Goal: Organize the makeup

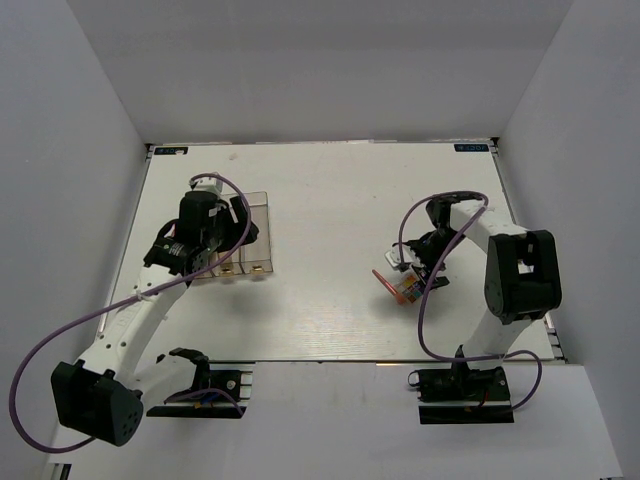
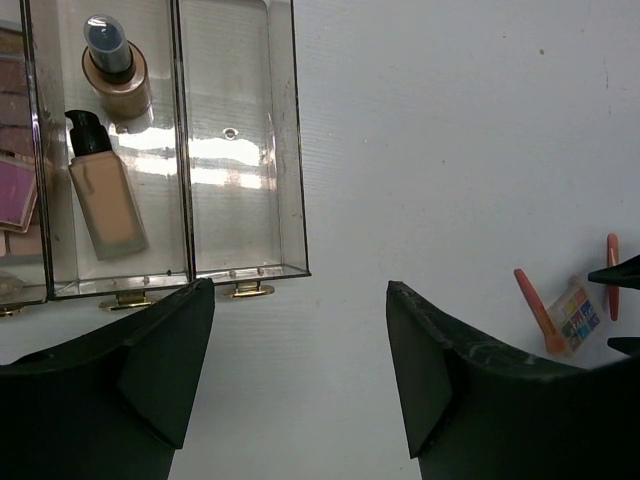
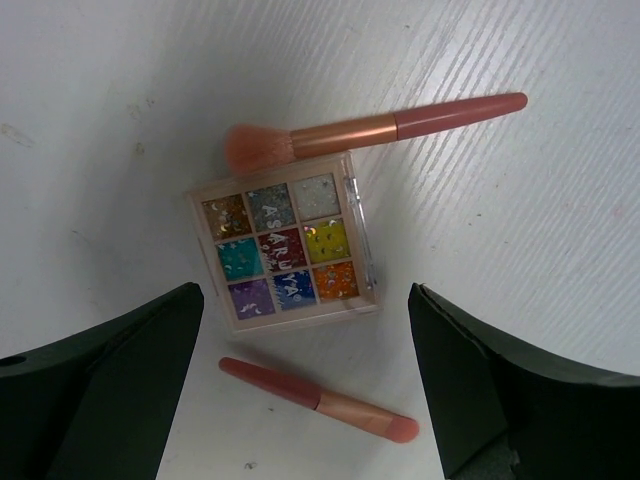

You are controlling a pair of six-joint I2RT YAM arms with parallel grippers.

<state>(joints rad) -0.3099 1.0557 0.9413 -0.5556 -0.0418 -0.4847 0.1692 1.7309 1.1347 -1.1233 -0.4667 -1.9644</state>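
Makeup is divided between two places on the counter [image 1: 330, 190]. Sorted items sit in the clear box [image 2: 285, 150] toward the left edge. Two foundation bottles share the middle compartment, one lying flat [image 2: 105, 200] and one seen cap-first [image 2: 115, 65]. A pink palette [image 2: 15, 190] shows in the compartment beside them. No item shows in the third compartment [image 2: 235, 180], so it is probably reserved for the long, thin items.

Unsorted items lie toward the right edge. The multicolour palette [image 3: 285, 255] lies flat, face up. The upper brush [image 3: 380, 125] lies along its far side, touching or nearly so. The lower brush [image 3: 320, 398] lies just beside its near side, apart from it.

The right tool [image 3: 303, 292] points down at a slant over the palette, jaws at full spread, one on each side of it, gripping nothing. This pose suits a pick of the palette. Because the palette is thin, the tool would need a low descent, and the neighbouring brushes could be nudged. The right arm is folded: its upper link stands near the right edge and its forearm is turned inward.

The left tool [image 2: 300, 290] hangs above the box, jaws wide apart with nothing between them. The left arm extends diagonally from the near left corner.
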